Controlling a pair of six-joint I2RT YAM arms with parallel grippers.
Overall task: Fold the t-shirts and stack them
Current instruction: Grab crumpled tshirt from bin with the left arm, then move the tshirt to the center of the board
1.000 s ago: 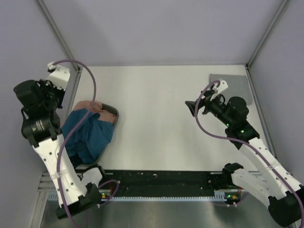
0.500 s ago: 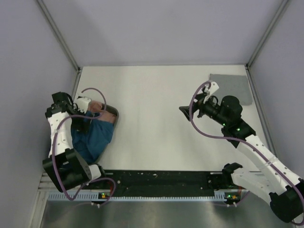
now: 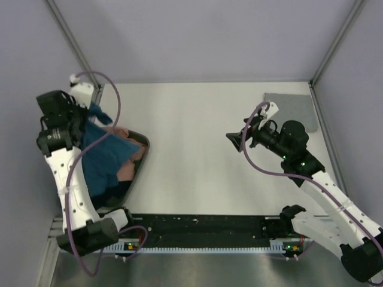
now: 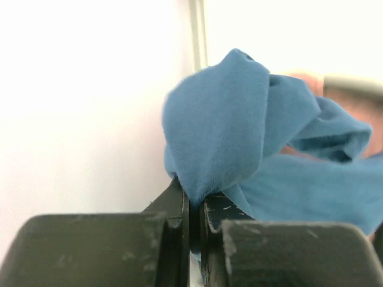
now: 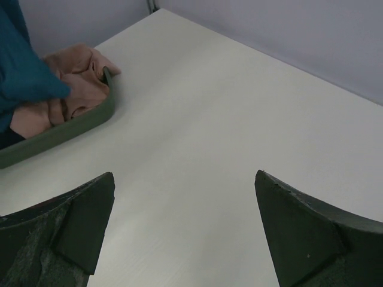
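no readable text, labels or numbers (anywhere)

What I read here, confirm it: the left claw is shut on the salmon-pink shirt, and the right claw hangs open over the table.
One thing is wrong: the left claw is shut on the teal-blue shirt, not the salmon-pink shirt, which lies in the green tray. The left wrist view shows the blue cloth pinched. The rest holds: the right claw hangs open over the table.
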